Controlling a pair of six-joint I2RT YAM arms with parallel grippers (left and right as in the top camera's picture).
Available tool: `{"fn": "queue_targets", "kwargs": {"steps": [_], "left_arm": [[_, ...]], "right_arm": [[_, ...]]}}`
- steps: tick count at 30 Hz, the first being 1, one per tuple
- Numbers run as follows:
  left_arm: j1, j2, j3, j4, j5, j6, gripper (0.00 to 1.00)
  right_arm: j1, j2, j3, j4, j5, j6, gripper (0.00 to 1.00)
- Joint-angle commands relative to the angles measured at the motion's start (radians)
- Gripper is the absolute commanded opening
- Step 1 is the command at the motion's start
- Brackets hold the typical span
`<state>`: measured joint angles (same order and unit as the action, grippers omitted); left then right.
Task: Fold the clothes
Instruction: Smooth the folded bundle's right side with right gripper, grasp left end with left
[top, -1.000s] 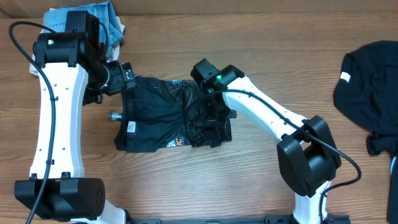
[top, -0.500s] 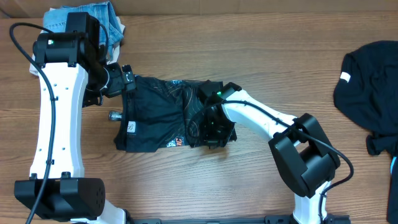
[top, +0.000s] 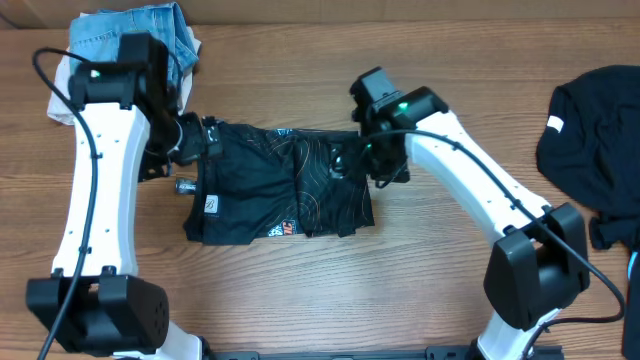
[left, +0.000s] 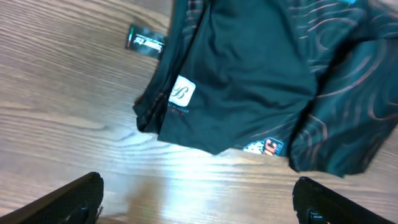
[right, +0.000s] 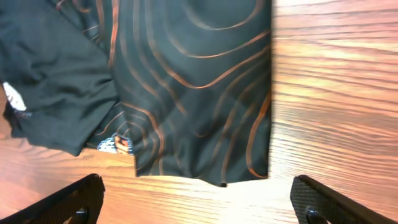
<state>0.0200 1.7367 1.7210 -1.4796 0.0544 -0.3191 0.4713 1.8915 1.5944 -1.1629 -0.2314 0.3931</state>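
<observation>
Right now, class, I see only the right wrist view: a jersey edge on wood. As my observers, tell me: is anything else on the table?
Observer: Yes, a dark garment lies at the table's far right, apart from the jersey.
Operator: And on the left?
Observer: Blue denim lies bunched at the top left corner.
Operator: The left gripper?
Observer: Open at the jersey's left end, holding nothing.
</observation>
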Motion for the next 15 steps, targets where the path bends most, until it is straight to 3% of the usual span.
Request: {"fn": "queue_targets", "kwargs": {"steps": [1, 5, 12, 15], "left_arm": [[0.002, -0.007, -0.145, 0.103, 0.008, -0.023, 1.0], [0.046, -0.007, -0.27, 0.261, 0.083, -0.004, 1.0], [0.201, -0.007, -0.371, 0.402, 0.342, 0.223, 1.0], [0.252, -0.007, -0.412, 0.454, 0.389, 0.238, 1.0]], "right_arm": [[-0.016, -0.012, 0.01, -0.001, 0.01, -0.04, 1.0], [-0.015, -0.012, 0.01, -0.03, 0.01, -0.087, 1.0], [-0.015, -0.012, 0.01, -0.042, 0.011, -0.087, 1.0], [-0.015, -0.012, 0.01, -0.036, 0.01, -0.087, 1.0]]}}
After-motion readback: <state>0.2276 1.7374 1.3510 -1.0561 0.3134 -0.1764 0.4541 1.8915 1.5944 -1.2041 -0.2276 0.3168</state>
